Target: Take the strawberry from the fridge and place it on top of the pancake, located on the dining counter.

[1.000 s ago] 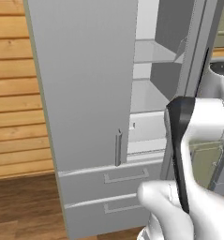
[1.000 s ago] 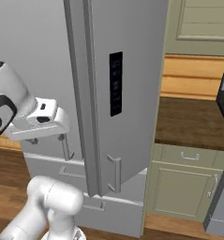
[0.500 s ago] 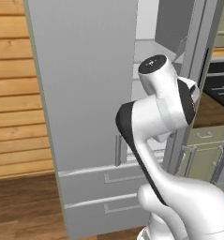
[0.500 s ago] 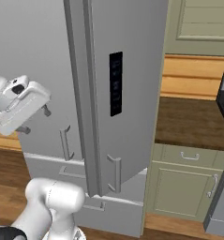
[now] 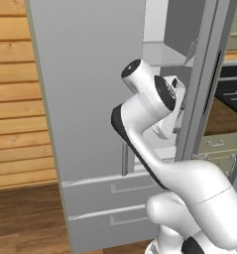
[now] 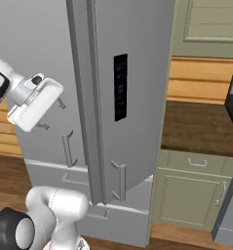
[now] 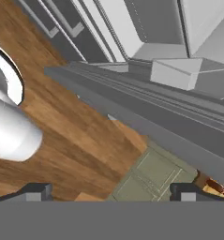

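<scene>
The fridge (image 5: 90, 99) is tall and light grey; its left door is closed and its right door (image 6: 137, 97) stands swung out, so white shelves (image 5: 164, 49) show inside. My gripper (image 6: 52, 114) hangs in front of the opening at mid height, open, with nothing between its fingers. In the hand view the gripper (image 7: 111, 190) has its two dark fingertips (image 7: 36, 190) far apart, and it looks down past the door's edge (image 7: 146, 108) to the floor. The strawberry is hidden from view. The pancake and the dining counter are out of view.
My own white arm (image 5: 145, 144) folds up in front of the fridge's lower drawers (image 5: 105, 198). Olive-green cabinets under a dark brown counter (image 6: 201, 127) stand to the right. A wood-plank wall (image 5: 11, 99) lies to the left, with wooden floor (image 5: 26, 218) below.
The arm has folded at the elbow, and the hand has risen and turned in front of the fridge's opening. The jaws have stayed wide apart.
</scene>
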